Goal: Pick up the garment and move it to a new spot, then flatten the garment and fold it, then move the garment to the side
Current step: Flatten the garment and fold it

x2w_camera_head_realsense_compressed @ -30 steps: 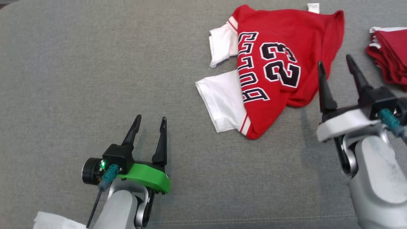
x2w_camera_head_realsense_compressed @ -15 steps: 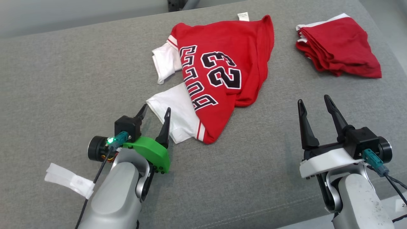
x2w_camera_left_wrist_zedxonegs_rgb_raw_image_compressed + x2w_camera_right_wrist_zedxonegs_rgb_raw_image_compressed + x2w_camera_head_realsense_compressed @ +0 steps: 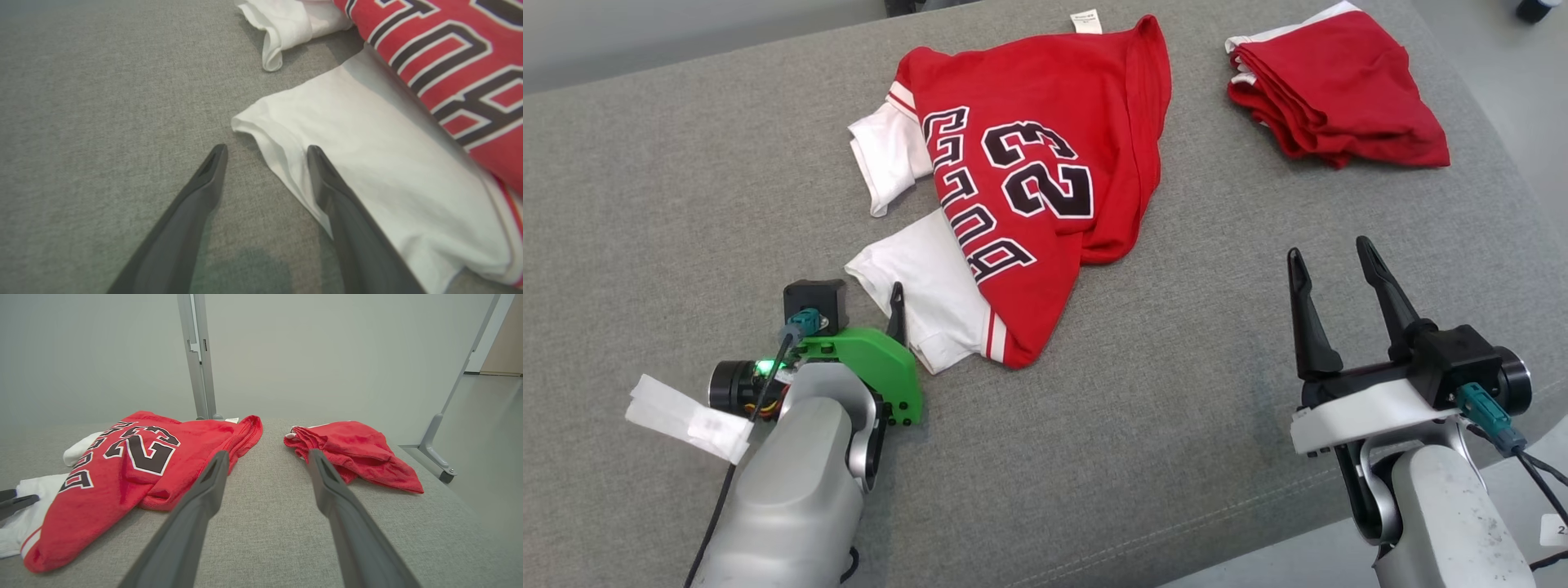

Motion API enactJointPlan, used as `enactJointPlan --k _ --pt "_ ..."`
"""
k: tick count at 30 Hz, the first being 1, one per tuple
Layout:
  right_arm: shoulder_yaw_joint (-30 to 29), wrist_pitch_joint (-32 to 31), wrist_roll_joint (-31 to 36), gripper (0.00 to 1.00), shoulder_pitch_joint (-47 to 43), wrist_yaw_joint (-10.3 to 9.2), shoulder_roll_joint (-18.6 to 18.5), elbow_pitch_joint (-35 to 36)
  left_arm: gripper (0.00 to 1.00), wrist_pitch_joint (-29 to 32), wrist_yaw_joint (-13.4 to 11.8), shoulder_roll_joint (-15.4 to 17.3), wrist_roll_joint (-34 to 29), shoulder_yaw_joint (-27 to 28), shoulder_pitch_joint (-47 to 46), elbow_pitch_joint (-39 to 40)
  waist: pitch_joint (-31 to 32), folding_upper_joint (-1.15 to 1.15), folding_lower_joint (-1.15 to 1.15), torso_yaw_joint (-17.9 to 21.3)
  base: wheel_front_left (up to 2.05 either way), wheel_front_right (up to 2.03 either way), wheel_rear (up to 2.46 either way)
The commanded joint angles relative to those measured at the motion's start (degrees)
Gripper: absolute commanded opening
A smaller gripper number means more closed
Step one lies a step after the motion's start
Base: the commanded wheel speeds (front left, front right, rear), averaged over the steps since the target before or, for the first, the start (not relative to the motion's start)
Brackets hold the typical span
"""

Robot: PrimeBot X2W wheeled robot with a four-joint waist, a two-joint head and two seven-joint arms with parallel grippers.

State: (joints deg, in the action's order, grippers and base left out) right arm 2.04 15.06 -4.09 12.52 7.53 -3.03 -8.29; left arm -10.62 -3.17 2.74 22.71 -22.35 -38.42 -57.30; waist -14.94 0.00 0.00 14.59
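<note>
Now | left tool (image 3: pixel 266 149) spread, astride sleeve (image 3: pixel 367 163) edge | right tool (image 3: pixel 1329 249) spread, empty

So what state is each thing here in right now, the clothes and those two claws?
Red number 23 jersey with white sleeves: rumpled, unfolded, lying on the grey cushion.
Plain red garment: loosely folded, apart at the right.
Left gripper: open, fingers astride a white sleeve edge.
Right gripper: open, empty, over the cushion.

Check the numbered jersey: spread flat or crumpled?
Crumpled. The jersey lies rumpled on the grey cushion, its red body doubled over, one white sleeve at the open left gripper.
</note>
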Motion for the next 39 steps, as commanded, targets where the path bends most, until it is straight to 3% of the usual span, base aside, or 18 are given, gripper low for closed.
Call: enactJointPlan --k 1,2,3,4,5,9,18,27,33,39 --pt "-0.10 0.20 0.13 1.00 -0.46 -0.09 0.05 0.34 1.00 0.52 0.53 0.30 1.20 -0.54 -1.09 -0.66 -0.14 0.00 0.00 0.18 0.00 0.00 0.00" --pt "-0.19 0.20 0.12 1.00 -0.46 -0.09 0.07 0.42 1.00 0.67 0.85 0.30 1.58 -0.99 -1.01 -1.05 -0.16 0.00 0.00 0.20 0.00 0.00 0.00" --pt "-0.30 0.20 0.11 1.00 -0.47 -0.09 0.08 0.51 0.88 0.56 1.11 0.30 2.03 -1.50 -1.03 -1.27 -0.18 0.00 0.00 0.20 0.00 0.00 0.00" --pt "-0.37 0.20 0.10 1.00 -0.47 -0.09 0.10 0.58 0.31 0.25 1.29 0.30 2.61 -1.97 -1.10 -1.34 -0.19 0.00 0.00 0.18 0.00 0.00 0.00" --pt "-0.61 0.20 0.11 1.00 -0.47 -0.09 0.11 0.79 0.00 -0.08 1.84 0.27 3.67 -3.16 -1.11 -1.26 -0.15 0.00 0.00 0.09 0.00 0.00 0.00" --pt "-1.01 0.20 -0.43 1.00 -0.53 -0.09 0.13 1.04 0.00 -1.39 2.17 0.31 5.26 -5.11 -1.70 -0.30 0.01 0.00 0.00 -0.25 0.00 0.00 0.00" --pt "-2.40 0.20 -0.96 1.00 -0.98 -0.10 0.13 1.31 0.00 -4.54 -0.76 0.51 5.31 -4.93 -4.76 5.16 0.88 0.00 0.00 -1.69 0.00 0.00 0.00" --pt "-4.02 0.20 -1.97 1.00 -2.26 -0.09 0.12 1.08 0.00 -4.57 -4.54 1.15 -2.20 0.21 -3.05 31.32 2.15 0.00 0.00 -4.10 0.00 0.00 0.00" --pt "-3.16 0.20 -2.78 1.00 -2.37 -0.09 0.12 0.38 0.00 -4.54 -4.68 0.95 -5.22 0.64 -3.42 42.49 2.71 0.00 0.00 -4.25 0.00 0.00 0.00" --pt "-1.55 0.20 -3.91 1.00 -2.54 -0.09 0.12 -0.69 0.00 -2.71 -3.17 3.85 -7.96 0.17 -9.24 48.49 3.27 0.00 0.00 -4.34 0.00 0.00 0.00"
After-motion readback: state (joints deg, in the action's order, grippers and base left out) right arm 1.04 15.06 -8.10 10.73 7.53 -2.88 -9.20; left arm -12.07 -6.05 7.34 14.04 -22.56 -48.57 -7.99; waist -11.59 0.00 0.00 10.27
